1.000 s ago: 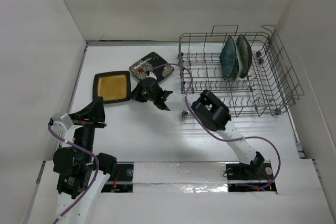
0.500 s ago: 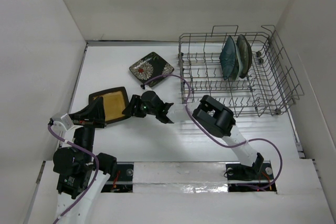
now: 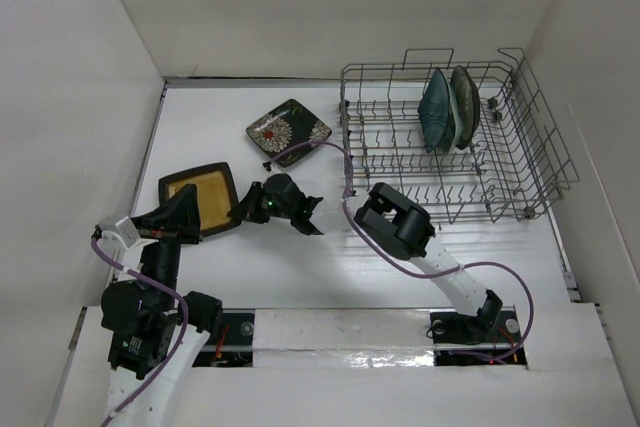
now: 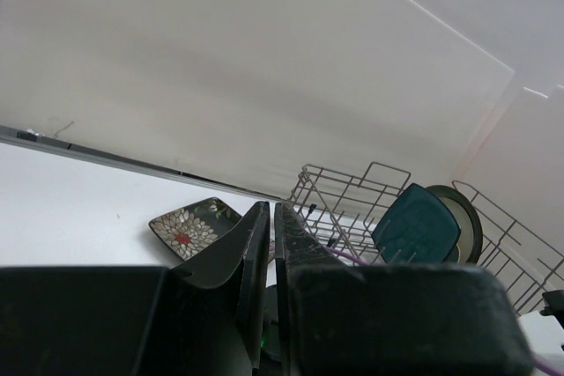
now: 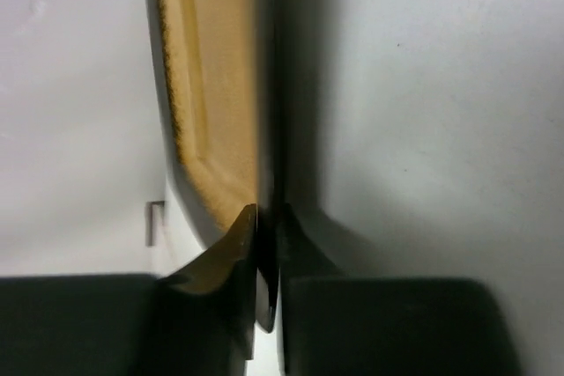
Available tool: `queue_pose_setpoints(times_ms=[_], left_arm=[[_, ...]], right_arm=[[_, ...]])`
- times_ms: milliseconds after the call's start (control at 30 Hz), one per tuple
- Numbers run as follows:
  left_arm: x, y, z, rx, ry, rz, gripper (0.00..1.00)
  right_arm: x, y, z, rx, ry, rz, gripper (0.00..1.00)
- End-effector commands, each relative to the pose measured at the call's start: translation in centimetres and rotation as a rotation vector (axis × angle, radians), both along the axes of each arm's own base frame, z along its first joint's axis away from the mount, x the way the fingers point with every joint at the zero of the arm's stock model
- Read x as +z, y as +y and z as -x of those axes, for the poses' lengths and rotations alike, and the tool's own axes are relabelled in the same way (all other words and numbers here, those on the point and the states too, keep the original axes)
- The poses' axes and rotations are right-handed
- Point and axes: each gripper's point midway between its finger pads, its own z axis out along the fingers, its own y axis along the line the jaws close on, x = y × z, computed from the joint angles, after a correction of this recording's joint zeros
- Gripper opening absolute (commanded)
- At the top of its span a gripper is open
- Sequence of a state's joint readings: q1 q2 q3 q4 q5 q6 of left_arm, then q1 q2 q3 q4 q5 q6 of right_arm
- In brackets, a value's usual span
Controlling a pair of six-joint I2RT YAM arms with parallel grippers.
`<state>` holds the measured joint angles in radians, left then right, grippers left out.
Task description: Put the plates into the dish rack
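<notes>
My right gripper [image 3: 245, 209] is shut on the right edge of the black square plate with a yellow centre [image 3: 200, 197], at the left of the table. In the right wrist view that plate [image 5: 211, 112] runs edge-on between the fingers of the gripper [image 5: 267, 213]. The flowered black plate [image 3: 289, 130] lies flat farther back and shows in the left wrist view [image 4: 194, 222]. A dark teal plate [image 3: 437, 110] and a round dark-rimmed plate [image 3: 464, 107] stand upright in the dish rack [image 3: 520, 147]. My left gripper [image 3: 185, 209] is shut and empty beside the yellow plate's near left corner.
The grey wire rack [image 4: 344, 200] fills the far right of the table, with rows of bare tines left of the teal plate [image 4: 416, 224]. White walls close in the table on the left, back and right. A purple cable [image 3: 330, 137] loops from the right arm past the rack's left end.
My right gripper was already shut on the yellow plate's right edge and has dragged the plate along. That plate has shifted nearer and left, and turned slightly. The left arm stayed put.
</notes>
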<state>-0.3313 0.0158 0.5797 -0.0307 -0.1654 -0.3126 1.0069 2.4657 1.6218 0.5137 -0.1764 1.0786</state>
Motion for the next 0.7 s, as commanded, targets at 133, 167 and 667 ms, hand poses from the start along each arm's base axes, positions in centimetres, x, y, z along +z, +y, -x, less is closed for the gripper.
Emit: queue_pose_setpoints(times_ms=[133, 167, 667], left_arm=[[2.8, 1.0, 3.0, -0.002, -0.145, 0.047, 0.05], [2.8, 1.0, 3.0, -0.002, -0.144, 0.047, 0.05], [2.8, 1.2, 3.1, 0.005, -0.147, 0.051, 0.06]], right_arm=[[4.4, 0.8, -0.7, -0.003, -0.085, -0.076, 0.00], [5.5, 0.8, -0.8, -0.005, -0.102, -0.090, 0.00], [28.5, -6.8, -5.0, -0.221, -0.468, -0.274, 0.00]])
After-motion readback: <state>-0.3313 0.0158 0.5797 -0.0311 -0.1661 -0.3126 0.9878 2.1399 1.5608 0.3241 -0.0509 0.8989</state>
